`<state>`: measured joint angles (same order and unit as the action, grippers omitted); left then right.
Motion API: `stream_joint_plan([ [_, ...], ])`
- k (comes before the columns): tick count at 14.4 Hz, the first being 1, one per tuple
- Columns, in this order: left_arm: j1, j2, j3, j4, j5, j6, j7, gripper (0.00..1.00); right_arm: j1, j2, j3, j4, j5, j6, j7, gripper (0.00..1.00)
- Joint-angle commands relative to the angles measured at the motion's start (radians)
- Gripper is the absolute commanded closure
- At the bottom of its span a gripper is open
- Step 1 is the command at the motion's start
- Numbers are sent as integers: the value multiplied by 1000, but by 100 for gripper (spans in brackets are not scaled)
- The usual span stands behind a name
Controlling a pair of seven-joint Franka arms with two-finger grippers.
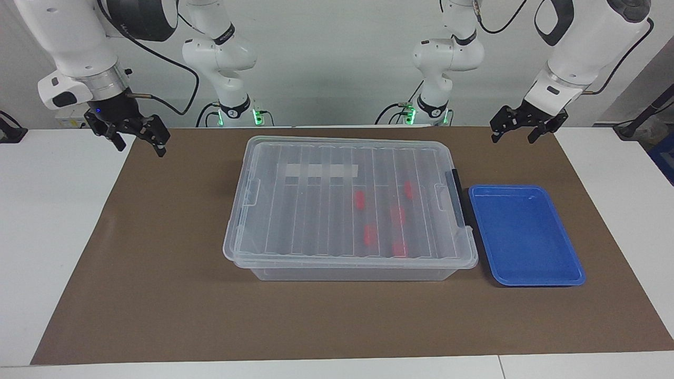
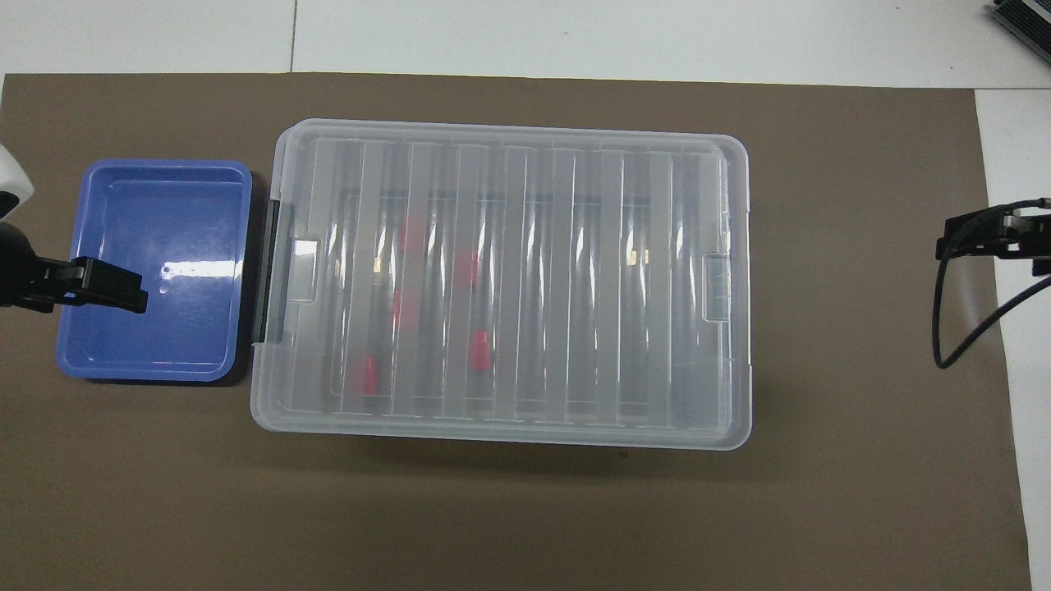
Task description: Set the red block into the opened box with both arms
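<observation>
Item: the box (image 1: 350, 205), a large clear plastic bin, stands on the middle of the brown mat (image 1: 158, 295) with its ribbed clear lid (image 2: 501, 279) lying flat on top; a white label strip (image 1: 322, 170) shows through the lid toward the robots, and a black bar (image 1: 457, 197) runs along the end toward the left arm. Contents: five small red blocks (image 1: 370, 234) lie inside the box under the lid, grouped in the half toward the left arm's end and apart from one another. Beside that same end, just next to the box, sits a flat blue tray (image 1: 571, 263). Left gripper (image 1: 523, 129): raised in the air over the mat's edge at the left arm's end, fingers spread wide, holding nothing. Right gripper (image 1: 138, 141): raised over the mat's edge at the right arm's end, fingers likewise spread wide and empty.
</observation>
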<state>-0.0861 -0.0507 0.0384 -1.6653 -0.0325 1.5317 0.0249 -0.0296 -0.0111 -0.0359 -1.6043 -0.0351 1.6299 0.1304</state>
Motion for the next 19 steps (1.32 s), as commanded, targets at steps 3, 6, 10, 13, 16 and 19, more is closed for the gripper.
stream_joint_plan([
  [3,138,-23,-150,-21,-6,15,3,0,-6,-9,11,3,6,-22,14,0],
  [6,135,-24,-149,-19,-6,15,3,0,-28,-18,36,4,20,-51,23,1],
  [10,129,-41,-150,-10,-6,10,3,0,-72,-29,93,-2,21,-61,25,0],
  [13,99,-46,-123,-22,-6,11,3,0,-43,-30,88,-2,12,-86,25,1],
  [16,-14,-49,-8,-21,-4,8,3,0,-33,-17,90,9,0,-90,25,1],
  [19,-15,-47,-9,-13,-4,-2,3,0,-35,-18,90,0,4,-88,25,1],
])
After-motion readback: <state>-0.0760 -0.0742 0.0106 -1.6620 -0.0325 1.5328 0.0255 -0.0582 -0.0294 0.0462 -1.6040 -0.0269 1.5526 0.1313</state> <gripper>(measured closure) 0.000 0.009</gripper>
